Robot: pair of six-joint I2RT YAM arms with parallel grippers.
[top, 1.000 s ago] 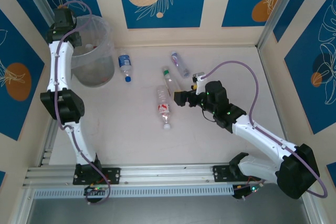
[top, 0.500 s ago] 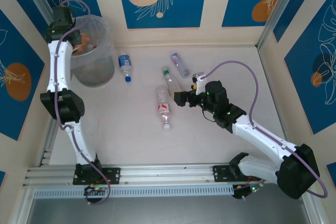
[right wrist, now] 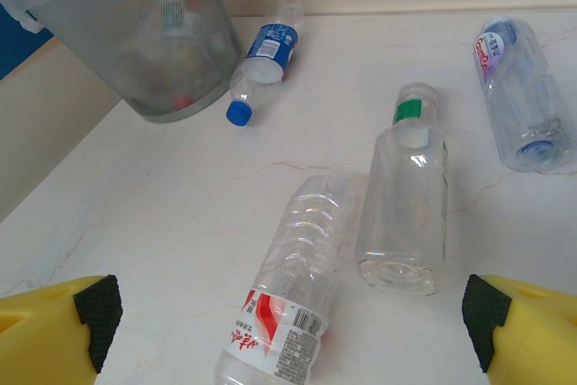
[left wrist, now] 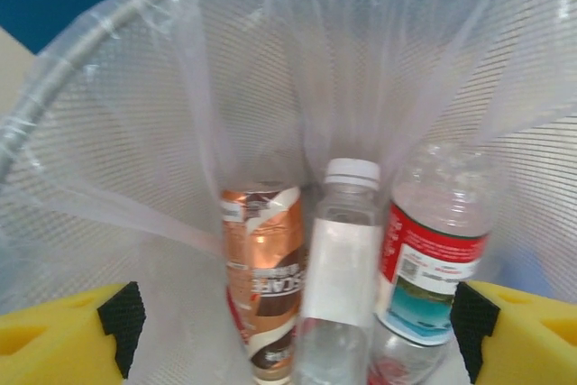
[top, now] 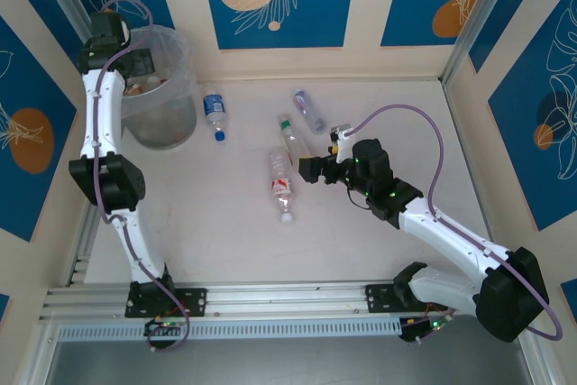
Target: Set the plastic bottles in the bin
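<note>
My left gripper (top: 135,65) hangs open over the bin (top: 171,119) at the far left, with nothing between its fingers. Looking down through that gripper (left wrist: 293,322), I see three plastic bottles inside the lined bin (left wrist: 117,132): a brown-labelled one (left wrist: 261,286), a white-capped one (left wrist: 341,263) and a red-labelled one (left wrist: 433,263). My right gripper (top: 308,169) is open, well above the table centre. Before this gripper (right wrist: 293,317) lie a red-labelled bottle (right wrist: 297,295) and a green-banded clear bottle (right wrist: 406,196). Farther off lie a blue-labelled bottle (right wrist: 263,53) and a purple-labelled bottle (right wrist: 523,92).
From above, the loose bottles lie in the table's middle: blue-labelled (top: 214,113), purple-labelled (top: 308,110), green-capped (top: 290,135), red-labelled (top: 281,184). Patterned walls close in the back and both sides. The bin (right wrist: 135,42) stands in the far left corner.
My left gripper has opened over the bin, and the brown-labelled bottle it held has dropped in among the others. The right arm has not moved.
</note>
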